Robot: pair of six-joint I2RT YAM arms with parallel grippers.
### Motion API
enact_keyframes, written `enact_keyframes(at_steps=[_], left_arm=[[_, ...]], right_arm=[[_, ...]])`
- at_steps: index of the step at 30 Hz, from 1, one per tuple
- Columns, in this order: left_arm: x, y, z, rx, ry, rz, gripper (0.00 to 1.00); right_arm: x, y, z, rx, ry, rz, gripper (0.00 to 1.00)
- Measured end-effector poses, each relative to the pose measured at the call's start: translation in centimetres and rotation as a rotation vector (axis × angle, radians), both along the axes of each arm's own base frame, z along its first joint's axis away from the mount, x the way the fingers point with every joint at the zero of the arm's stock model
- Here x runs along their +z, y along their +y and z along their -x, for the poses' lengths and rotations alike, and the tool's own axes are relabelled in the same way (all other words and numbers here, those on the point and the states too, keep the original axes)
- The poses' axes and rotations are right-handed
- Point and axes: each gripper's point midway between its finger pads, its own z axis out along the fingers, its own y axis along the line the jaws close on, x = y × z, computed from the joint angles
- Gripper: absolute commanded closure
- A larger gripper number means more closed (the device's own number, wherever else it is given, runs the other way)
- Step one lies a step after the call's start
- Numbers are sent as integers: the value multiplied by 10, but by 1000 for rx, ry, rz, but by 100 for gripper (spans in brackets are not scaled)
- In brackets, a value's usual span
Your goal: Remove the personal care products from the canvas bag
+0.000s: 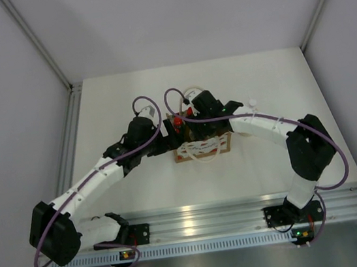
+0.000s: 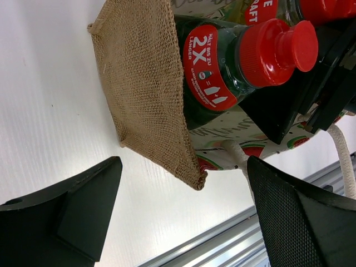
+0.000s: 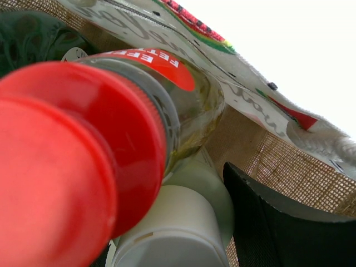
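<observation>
Black fingers of the left gripper (image 2: 184, 167) stand wide apart in the lower corners of the left wrist view, holding nothing. That arm reaches in low from the lower left of the overhead frame, its wrist turned toward the bag (image 1: 201, 146). It is probably posted there to steady the bag if a bottle drags it along. The bag sits centre frame overhead on the table (image 1: 268, 168), with its burlap side wall facing the left gripper, just beyond the fingertips. Its patterned panel faces the arm bases, and a cord handle (image 2: 345, 158) shows at the right edge of the left wrist view. Three products show in the bag, tops poking from its mouth. The dark green bottle (image 2: 217, 72) is upper centre in the left wrist view. The yellow bottle (image 3: 189, 100) fills the left of the right wrist view, with a white cap (image 3: 178, 228) tucked beneath it. Packed so close, only the necks offer a hold. Right of centre overhead, the right arm rises from its base, elbow high at the right edge. It bends back left so the right gripper (image 1: 184, 117) meets the white-capped bottle from the bag's far side. One of its fingers shows at the lower right of its own view, beside the white cap. Whether the pair is clamped on the white-capped bottle or merely around it, I cannot tell.
</observation>
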Motion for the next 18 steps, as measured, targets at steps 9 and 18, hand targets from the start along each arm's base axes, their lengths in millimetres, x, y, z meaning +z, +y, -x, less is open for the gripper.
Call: enact_keyframes(at_steps=[9,18], left_arm=[[0,2,2,3,-4,0,2],[6,3,3,3,-19,10,2]], right_arm=[[2,-1,2,5,0,3,100],[24,-4,4,11,-23,-12,100]])
